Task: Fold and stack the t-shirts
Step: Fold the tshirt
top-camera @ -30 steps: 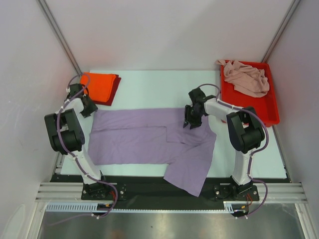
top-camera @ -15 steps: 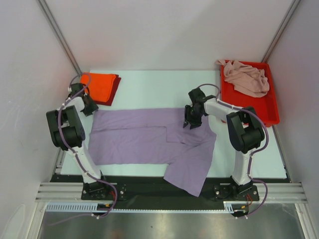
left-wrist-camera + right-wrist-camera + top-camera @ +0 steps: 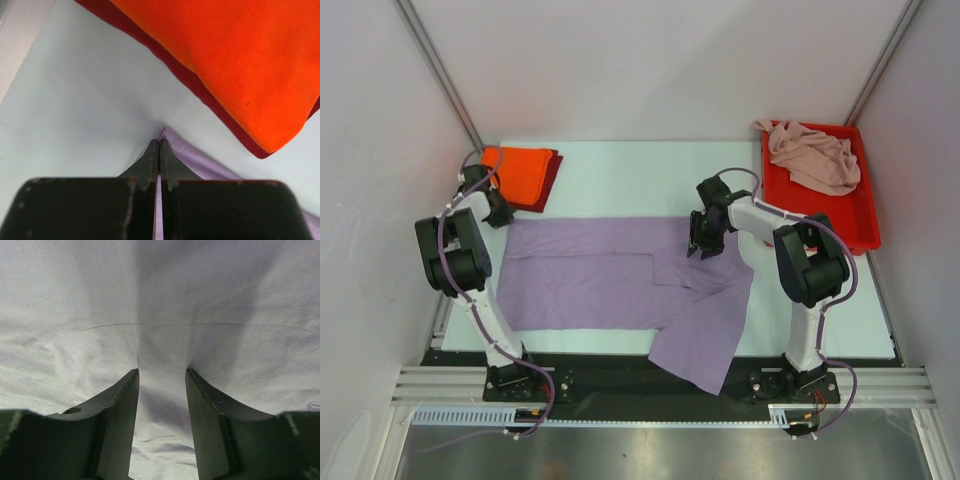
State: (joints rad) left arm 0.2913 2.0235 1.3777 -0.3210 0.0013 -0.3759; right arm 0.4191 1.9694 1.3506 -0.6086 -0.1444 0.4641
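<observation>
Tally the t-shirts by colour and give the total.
lavender-purple t-shirt: 1
orange-red t-shirt: 1
dark red t-shirt: 1
pale pink t-shirt: 1
Total: 4

The large t-shirt [image 3: 610,275] lies spread across the middle of the table [image 3: 620,165], and its near right portion hangs over the table's near edge. Behind its left end, at the far left, the upper folded t-shirt [image 3: 520,168] rests on the lower folded t-shirt [image 3: 548,192]. The tray [image 3: 868,228] sits at the far right, with a bundled t-shirt [image 3: 815,155] in its far part. The left gripper [image 3: 503,218] is at the large t-shirt's far left corner. The right gripper [image 3: 698,245] is on its far right part.
</observation>
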